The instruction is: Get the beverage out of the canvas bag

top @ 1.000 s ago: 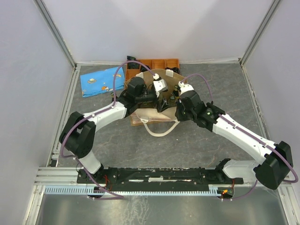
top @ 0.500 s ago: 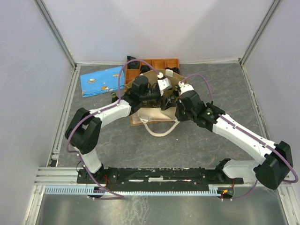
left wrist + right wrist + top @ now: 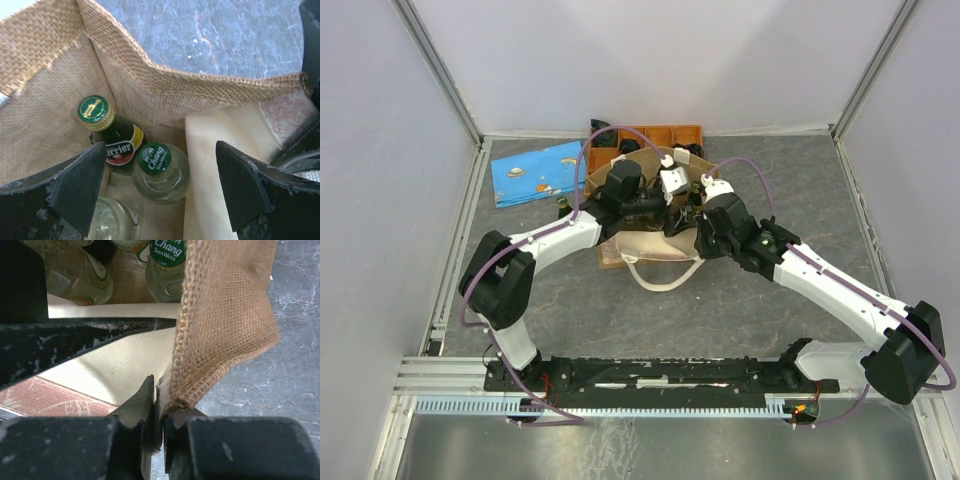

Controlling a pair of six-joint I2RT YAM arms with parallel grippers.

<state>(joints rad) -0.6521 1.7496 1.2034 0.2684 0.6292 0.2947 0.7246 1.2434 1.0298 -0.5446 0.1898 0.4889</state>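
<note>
The canvas bag (image 3: 655, 240), tan woven with cream handles, stands mid-table with both arms over it. My left gripper (image 3: 160, 192) is open, its jaws wide apart over the bag's mouth. Below it stand a clear Chang soda bottle (image 3: 160, 170) with a green cap, a dark green Perrier bottle (image 3: 107, 130) and a third clear bottle (image 3: 107, 222) at the lower left. My right gripper (image 3: 162, 412) is shut on the bag's burlap rim (image 3: 220, 330) and holds that side open. The Chang bottle's cap also shows in the right wrist view (image 3: 167, 250).
An orange compartmented tray (image 3: 655, 135) sits behind the bag. A flat blue patterned pouch (image 3: 535, 172) lies at the back left. Grey stone tabletop (image 3: 760, 320) surrounds the bag, with white walls on three sides.
My left arm has moved only slightly, keeping its gripper over the bag's open mouth. The right arm has stayed put, holding the rim.
</note>
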